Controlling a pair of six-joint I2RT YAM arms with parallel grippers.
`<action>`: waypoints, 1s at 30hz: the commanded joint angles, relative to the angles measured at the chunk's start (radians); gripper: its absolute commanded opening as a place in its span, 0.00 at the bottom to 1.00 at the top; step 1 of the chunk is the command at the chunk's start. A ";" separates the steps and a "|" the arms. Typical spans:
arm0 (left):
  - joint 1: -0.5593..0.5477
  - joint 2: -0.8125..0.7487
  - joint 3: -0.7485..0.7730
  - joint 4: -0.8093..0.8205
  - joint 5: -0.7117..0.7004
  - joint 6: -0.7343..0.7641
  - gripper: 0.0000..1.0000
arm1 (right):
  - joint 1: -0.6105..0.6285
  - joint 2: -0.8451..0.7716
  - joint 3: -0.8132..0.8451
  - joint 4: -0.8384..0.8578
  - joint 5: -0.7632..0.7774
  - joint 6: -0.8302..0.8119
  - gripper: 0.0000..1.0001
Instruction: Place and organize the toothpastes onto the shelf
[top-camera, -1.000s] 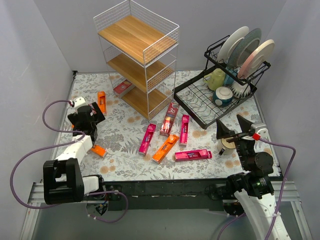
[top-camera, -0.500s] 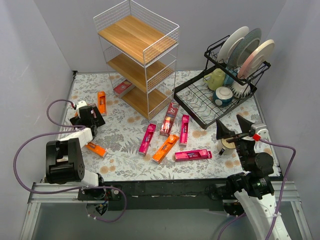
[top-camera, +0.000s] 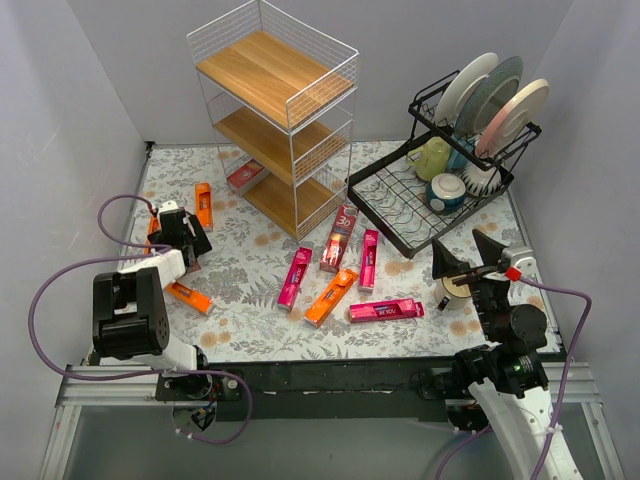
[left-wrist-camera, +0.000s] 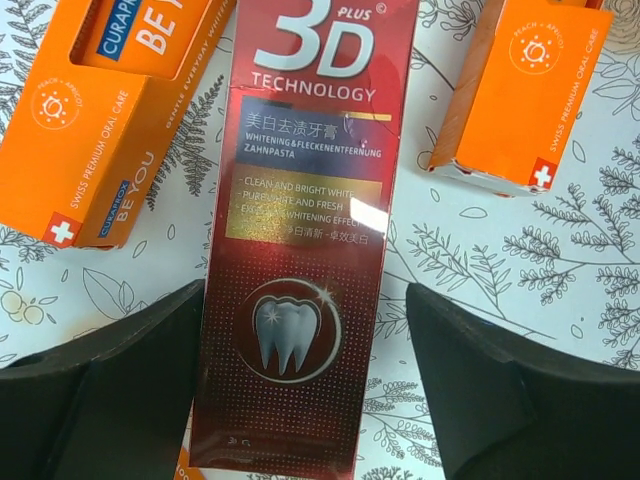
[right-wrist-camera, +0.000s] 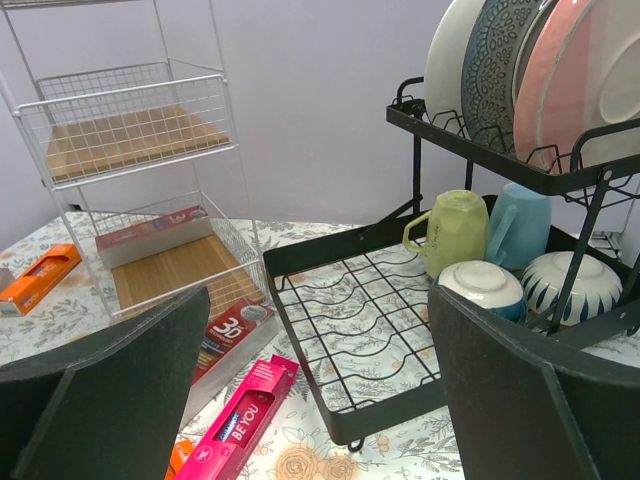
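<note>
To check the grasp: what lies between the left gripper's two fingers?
A dark red 3D toothpaste box lies there; the left wrist view shows it.

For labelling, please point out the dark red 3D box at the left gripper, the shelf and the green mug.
dark red 3D box (left-wrist-camera: 300, 250), left wrist view, printed face middle.
shelf (top-camera: 265, 70), top view, bare top board.
green mug (right-wrist-camera: 455, 232), right wrist view, its side.

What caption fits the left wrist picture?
Left gripper straddles a dark red toothpaste box lying between two orange boxes.

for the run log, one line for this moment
left tool: open, straddling dark red 3d box | right tool: open, empty | shelf: one box, bottom tier
</note>
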 joint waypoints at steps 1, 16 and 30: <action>0.002 0.015 0.043 -0.029 0.019 -0.003 0.74 | 0.005 0.012 0.012 0.053 0.006 0.005 0.99; -0.004 0.101 0.098 -0.127 0.024 -0.037 0.57 | 0.007 0.013 0.011 0.053 0.005 0.006 0.99; -0.007 -0.112 0.141 -0.201 0.001 -0.037 0.40 | 0.007 0.004 0.020 0.042 0.006 -0.001 0.99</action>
